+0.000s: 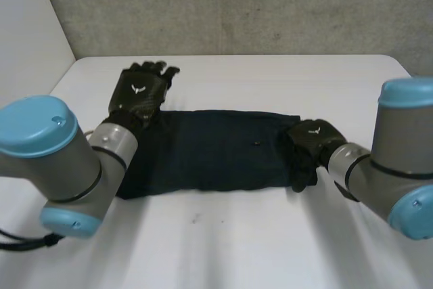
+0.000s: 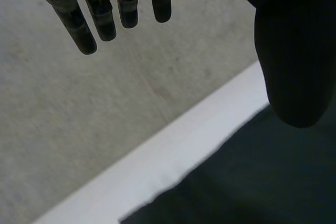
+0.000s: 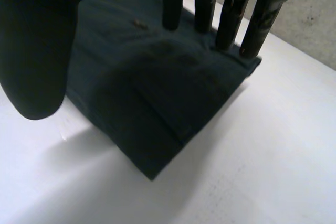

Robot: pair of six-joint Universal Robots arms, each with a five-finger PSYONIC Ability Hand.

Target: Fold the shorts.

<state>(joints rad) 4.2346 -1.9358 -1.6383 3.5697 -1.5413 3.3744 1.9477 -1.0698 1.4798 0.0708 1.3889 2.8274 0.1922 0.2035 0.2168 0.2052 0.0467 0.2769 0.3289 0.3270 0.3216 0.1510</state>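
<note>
So the shorts (image 1: pixel 210 150) are lying flat as a dark oblong across the middle of the white table (image 1: pixel 270 76). My left hand (image 1: pixel 139 93) sits over their far left corner, palm down, pointing at the grey wall (image 1: pixel 237 5). The left wrist cam is clearer: fingers (image 2: pixel 76 27) straight, left thumb (image 2: pixel 296 51) off to the side, nothing in the grip. The cloth edge is under the palm, with a strip of bare table beyond it.

My right hand (image 1: pixel 308 141) is at the shorts' right end. From the head cam it's just a dark lump. The right wrist cam shows straight fingertips (image 3: pixel 227 22) down on the cloth by the far corner, right thumb (image 3: pixel 37 51) hanging apart by the near edge, so it's loose, not pinching. Loads of free table in front of the shorts and behind them.
</note>
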